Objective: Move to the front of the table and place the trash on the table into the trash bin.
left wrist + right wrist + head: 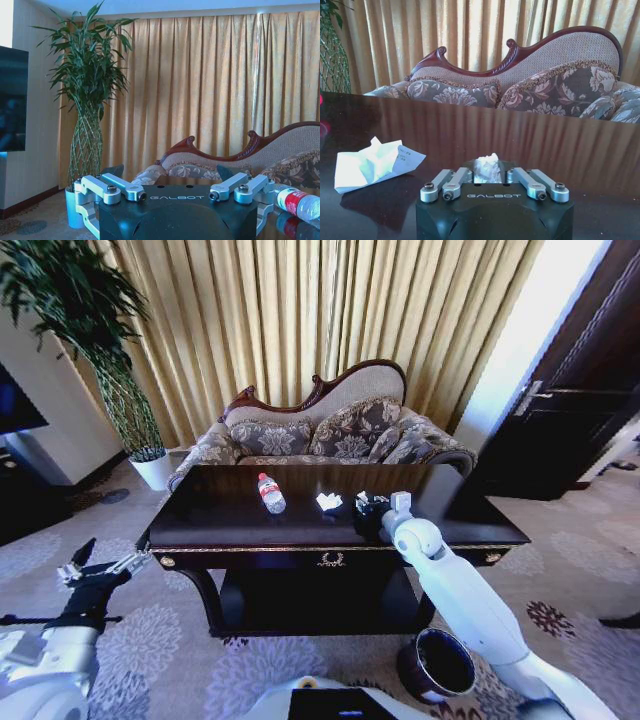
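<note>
The right hand [375, 510] was seen lowered onto the bench [230, 525], right of centre, its fingers drawn together on a small crumpled white scrap [487, 167] of the trash. The crumpled white paper [329, 502] was found just left of that hand, and the clear water bottle [271, 493] farther left, lying on its side. The trash bin [438, 665] was located on the carpet at the near right, beneath the right arm. The left hand [95, 568] was held off the bench's left end, fingers spread apart and holding nothing.
</note>
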